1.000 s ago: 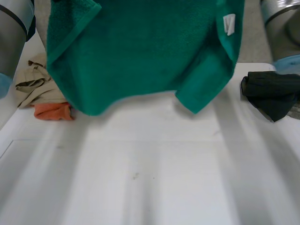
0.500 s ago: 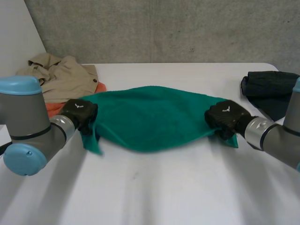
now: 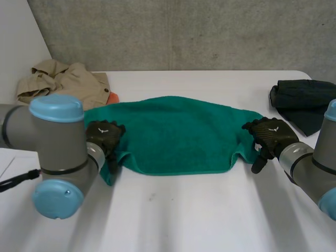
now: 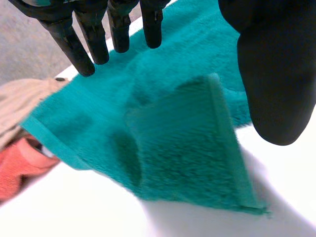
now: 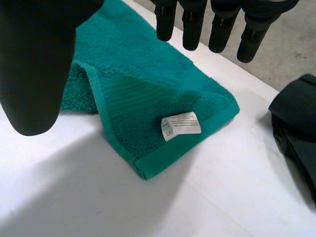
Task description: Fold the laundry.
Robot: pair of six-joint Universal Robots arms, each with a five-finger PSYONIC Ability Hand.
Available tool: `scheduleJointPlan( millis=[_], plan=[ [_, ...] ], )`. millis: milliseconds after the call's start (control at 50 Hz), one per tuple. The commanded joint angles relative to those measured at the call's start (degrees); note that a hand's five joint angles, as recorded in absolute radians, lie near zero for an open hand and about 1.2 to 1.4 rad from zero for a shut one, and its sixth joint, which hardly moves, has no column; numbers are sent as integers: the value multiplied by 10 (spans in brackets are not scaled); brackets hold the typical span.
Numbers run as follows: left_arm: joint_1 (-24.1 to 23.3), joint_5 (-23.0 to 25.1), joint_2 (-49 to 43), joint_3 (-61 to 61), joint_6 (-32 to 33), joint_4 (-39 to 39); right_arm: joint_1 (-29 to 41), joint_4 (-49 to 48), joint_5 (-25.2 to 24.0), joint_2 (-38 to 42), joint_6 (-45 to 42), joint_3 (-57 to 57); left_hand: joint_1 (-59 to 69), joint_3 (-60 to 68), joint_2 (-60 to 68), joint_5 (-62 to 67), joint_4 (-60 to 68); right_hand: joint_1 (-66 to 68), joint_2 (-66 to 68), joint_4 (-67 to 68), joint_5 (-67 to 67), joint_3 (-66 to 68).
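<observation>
You have the green towel (image 3: 176,134) lying folded across the middle of the tabletop (image 3: 184,215); at its 9 o'clock end your left hand (image 3: 105,135) sits over a turned-up corner, fingers straight and grasping nothing; at the 3 o'clock end the right hand (image 3: 271,134) is likewise slack above the corner bearing a white label (image 5: 180,123); farther back, a beige garment (image 3: 63,84) with an orange cloth (image 3: 111,97) lies at 10 o'clock, a black garment (image 3: 302,100) at 2 o'clock.
</observation>
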Motion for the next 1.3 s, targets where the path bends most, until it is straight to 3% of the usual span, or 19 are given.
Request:
scheduleJointPlan(
  millis=[20, 200, 280, 360, 380, 420, 460, 580, 660, 740, 900, 960, 1040, 1200, 1300],
  plan=[
    [-4, -24, -61, 41, -20, 8, 12, -35, 2, 39, 71, -10, -21, -22, -17, -31, -16, -28, -23, -29, -21, -22],
    [13, -80, -115, 95, -8, 6, 35, -124, 58, 116, 91, -53, -4, -5, 0, -14, 1, -15, -10, -16, -7, -8],
    [24, -110, -126, 107, 14, 10, 39, -162, 65, 152, 89, -81, 3, 2, 7, -7, 8, 68, 73, 66, 75, 74],
    [37, -118, -129, 105, 40, 25, 42, -171, 68, 175, 80, -113, 124, 123, 127, 114, 129, 316, 321, 315, 323, 322],
    [42, -116, -126, 104, 47, 30, 41, -166, 74, 176, 70, -117, 202, 202, 206, 193, 207, 485, 490, 484, 492, 491],
    [43, -112, -121, 102, 52, 32, 40, -163, 79, 169, 58, -115, 414, 413, 418, 404, 419, 664, 669, 663, 672, 671],
    [43, -101, -104, 93, 61, 32, 35, -161, 76, 146, 32, -104, 678, 677, 682, 668, 683, 665, 670, 664, 672, 671],
    [43, -70, -26, 49, 88, 26, 8, -136, 18, 63, -65, -79, 679, 678, 683, 669, 684, 665, 670, 664, 672, 671],
    [53, -28, 46, 3, 117, 25, -28, -9, -61, 22, -149, -79, 679, 678, 683, 669, 684, 665, 670, 664, 672, 671],
    [87, 25, 95, -41, 180, 2, -69, 187, -120, 4, -265, -107, 679, 678, 683, 669, 684, 665, 670, 664, 672, 671],
    [106, 52, 84, -70, 301, -114, -93, 474, -90, 25, -442, -135, 679, 678, 683, 669, 684, 665, 670, 664, 672, 671],
    [104, 49, 65, -62, 316, -134, -91, 516, -74, 34, -477, -142, 679, 678, 683, 669, 684, 665, 670, 664, 672, 671],
    [96, 40, 27, -18, 326, -135, -79, 489, -60, 55, -477, -176, 679, 678, 683, 669, 684, 665, 670, 664, 672, 671],
    [86, 24, -33, 205, 323, -57, -35, 353, -45, 101, -356, -344, 679, 678, 683, 669, 684, 665, 670, 664, 672, 671],
    [93, 35, -38, 394, 292, 76, -23, 135, -14, 104, -227, -484, 679, 678, 683, 669, 684, 665, 670, 664, 672, 671]
  ],
)
